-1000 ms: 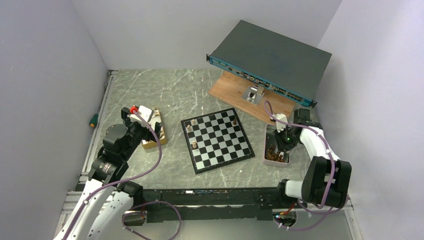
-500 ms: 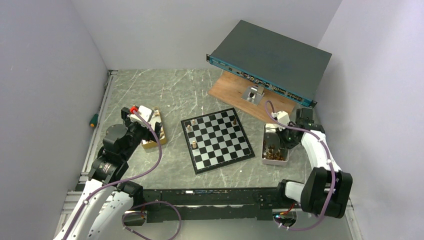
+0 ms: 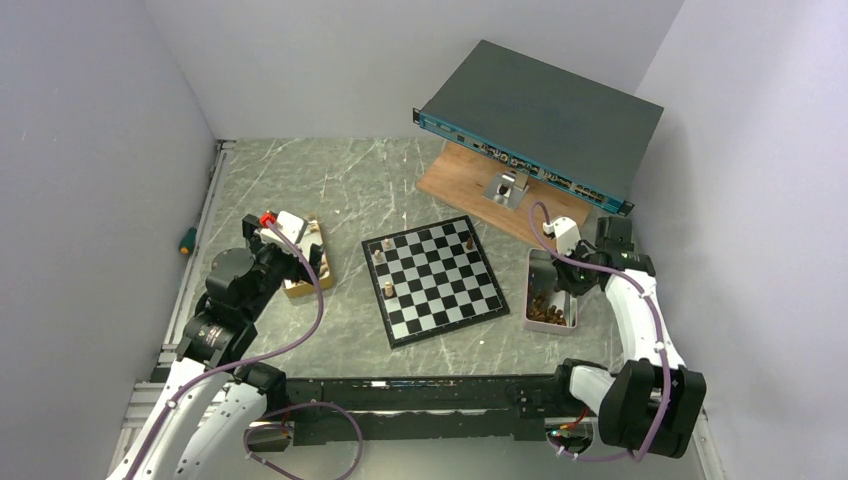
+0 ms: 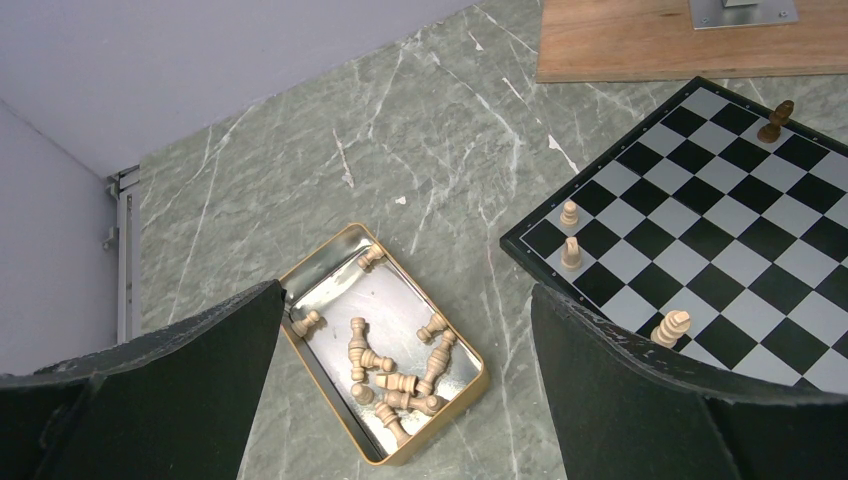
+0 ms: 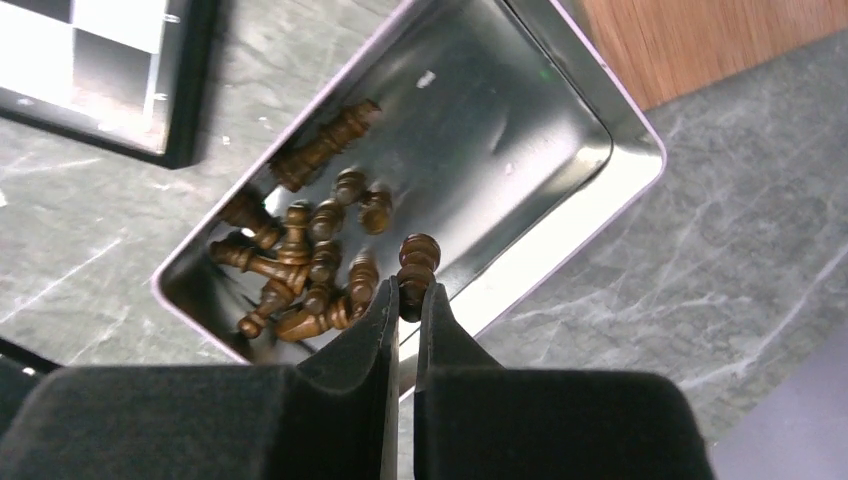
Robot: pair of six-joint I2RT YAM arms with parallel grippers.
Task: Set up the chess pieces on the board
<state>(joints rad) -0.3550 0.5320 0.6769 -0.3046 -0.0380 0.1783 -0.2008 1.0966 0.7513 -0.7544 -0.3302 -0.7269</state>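
Our right gripper (image 5: 408,300) has risen from the silver tin (image 5: 500,130), pinching a dark pawn (image 5: 418,262) above the remaining dark pieces (image 5: 300,250). Our left gripper (image 4: 405,293) hangs spread wide over the gold tin (image 4: 385,300) of light pieces (image 4: 395,365); the board (image 3: 435,280) lies between, four pieces (image 3: 388,290) standing.

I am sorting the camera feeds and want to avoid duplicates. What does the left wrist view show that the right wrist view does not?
Only the left wrist view: the open left pincer above a gold tin of light tan chess pieces, plus three light pieces and one dark piece on the chessboard.
Only the right wrist view: the right pincer shut on a dark brown piece over a silver tin of dark pieces.
Both: the chessboard (one corner in the right view), the wooden plank, the marble table.
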